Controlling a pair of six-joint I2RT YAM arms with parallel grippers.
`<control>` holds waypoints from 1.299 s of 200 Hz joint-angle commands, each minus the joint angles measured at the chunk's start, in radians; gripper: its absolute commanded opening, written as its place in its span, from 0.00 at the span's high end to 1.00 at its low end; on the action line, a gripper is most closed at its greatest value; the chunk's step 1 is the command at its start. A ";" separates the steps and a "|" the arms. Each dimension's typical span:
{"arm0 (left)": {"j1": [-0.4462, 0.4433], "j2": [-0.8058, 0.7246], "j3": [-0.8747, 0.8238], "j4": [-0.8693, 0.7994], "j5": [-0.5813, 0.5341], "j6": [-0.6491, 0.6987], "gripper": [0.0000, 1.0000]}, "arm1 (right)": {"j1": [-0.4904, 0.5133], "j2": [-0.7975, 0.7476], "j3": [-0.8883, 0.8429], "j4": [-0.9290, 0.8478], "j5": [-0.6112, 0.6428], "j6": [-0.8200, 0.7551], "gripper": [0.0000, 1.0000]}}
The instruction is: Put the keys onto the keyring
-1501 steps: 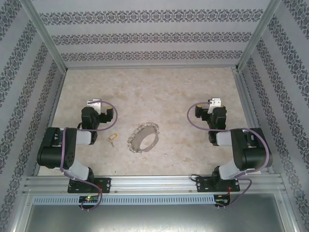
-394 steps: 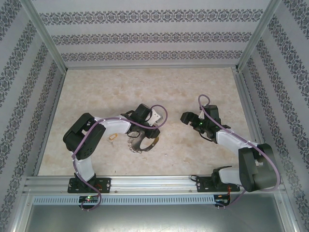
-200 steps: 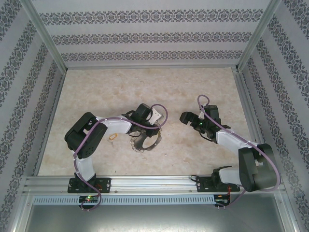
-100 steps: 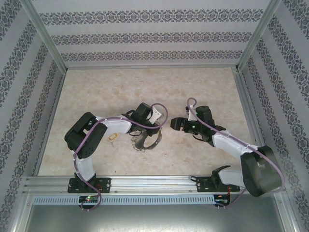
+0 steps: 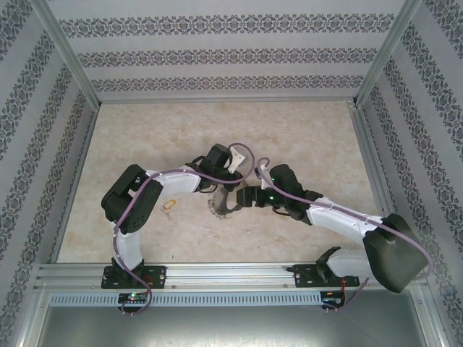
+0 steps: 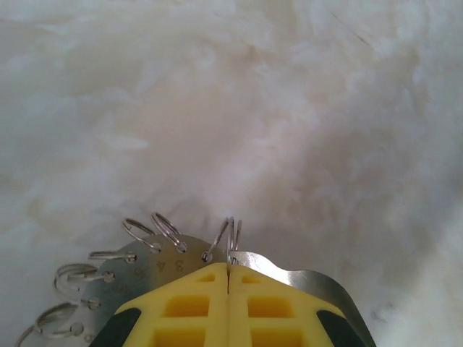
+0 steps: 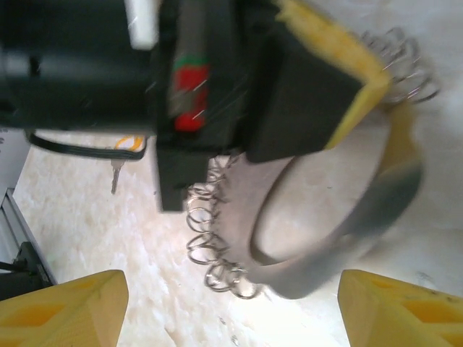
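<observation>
Barely begun: left gripper [image 6: 228, 283] pinches the keyring [image 6: 292, 268] (apparently lifted), right gripper [image 7: 233, 309] gapes empty beside it; the key [image 5: 169, 206] lies apart on the table [image 5: 289, 130], not yet threaded.

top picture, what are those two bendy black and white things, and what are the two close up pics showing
Those are two robot arms, the left arm and the right arm. They are bolted at the near edge of a table. That picture comes from a fixed camera above and behind them. The two close-ups come from a small camera on each arm's wrist, so the yellow blocks at the bottom edge are that arm's own gripper. A small key with a yellowish head lies on the table. The left gripper is shut on the rim of the keyring, a grey metal hoop fringed with small silver loops. The right gripper is open. Its fingers are spread wide, and it faces the hoop without gripping it.
</observation>
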 commanded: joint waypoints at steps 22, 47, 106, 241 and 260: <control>0.103 0.082 0.108 0.014 -0.008 -0.030 1.00 | 0.116 0.140 0.116 0.014 0.108 0.018 0.26; 0.159 0.123 0.150 0.009 0.022 -0.038 1.00 | 0.192 0.245 0.182 0.037 0.162 0.031 0.26; 0.244 0.180 0.234 -0.014 0.071 -0.040 1.00 | 0.320 0.517 0.439 0.037 0.173 0.028 0.35; 0.368 0.228 0.295 -0.028 0.194 -0.075 1.00 | 0.470 0.919 0.875 -0.074 0.370 -0.017 0.47; 0.373 0.230 0.302 -0.033 0.199 -0.073 1.00 | 0.489 0.953 0.931 -0.115 0.428 -0.048 0.47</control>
